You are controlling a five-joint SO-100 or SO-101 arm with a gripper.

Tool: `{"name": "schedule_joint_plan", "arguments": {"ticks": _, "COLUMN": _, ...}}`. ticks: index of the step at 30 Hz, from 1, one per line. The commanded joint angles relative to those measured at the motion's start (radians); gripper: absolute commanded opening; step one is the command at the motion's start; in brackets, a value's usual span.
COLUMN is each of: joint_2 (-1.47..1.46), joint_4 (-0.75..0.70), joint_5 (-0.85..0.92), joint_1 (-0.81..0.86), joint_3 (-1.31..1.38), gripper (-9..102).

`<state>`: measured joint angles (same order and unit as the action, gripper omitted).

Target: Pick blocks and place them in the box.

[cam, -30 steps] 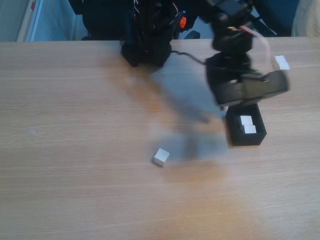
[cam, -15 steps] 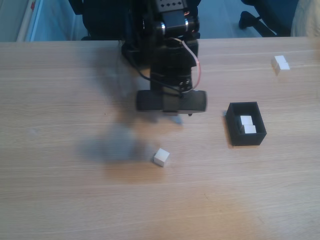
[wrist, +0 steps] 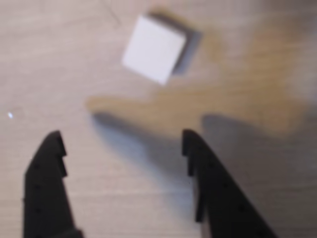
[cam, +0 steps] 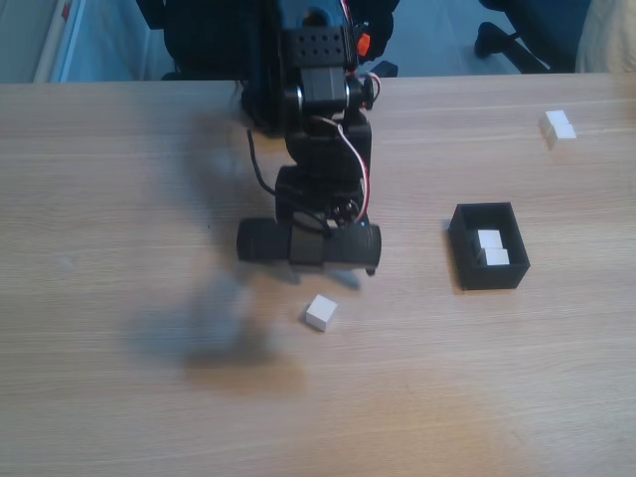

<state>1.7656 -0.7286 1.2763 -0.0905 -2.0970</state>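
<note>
A wooden table [cam: 119,397] carries everything here, and the black arm [cam: 320,129] reaches from its far edge toward the near side, its wrist bar hanging just above the middle of the surface in the fixed view. To the right sits the black box [cam: 487,280], open on top, with two white blocks [cam: 491,248] lying side by side inside it. A third block [cam: 557,125] rests well apart at the far right, and a fourth, the loose block [cam: 320,312], lies just near of the arm's wrist, turned at an angle to the table edge. In the wrist view the gripper [wrist: 121,141] is spread wide and holding nothing, its two black fingers [wrist: 47,173] pointing at bare wood, with the loose block [wrist: 154,48] beyond the tips and clear of both. The step in hand looks like the approach to this loose block. The next move probably calls for reaching a little further so the block sits between the fingers, perhaps turning the wrist to square up with its tilted faces, then lowering and closing.
</note>
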Motion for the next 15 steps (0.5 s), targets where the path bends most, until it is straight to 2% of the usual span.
{"name": "schedule_joint_plan", "arguments": {"ticks": 1, "joint_2": -0.048, "joint_4": 0.041, "joint_5": -0.006, "joint_1": 0.026, "joint_3": 0.100, "gripper": 26}}
{"name": "schedule_joint_plan", "arguments": {"ticks": 15, "joint_2": -0.190, "joint_4": 0.072, "joint_5": -0.002, "joint_1": 0.064, "joint_3": 0.233, "gripper": 24}}
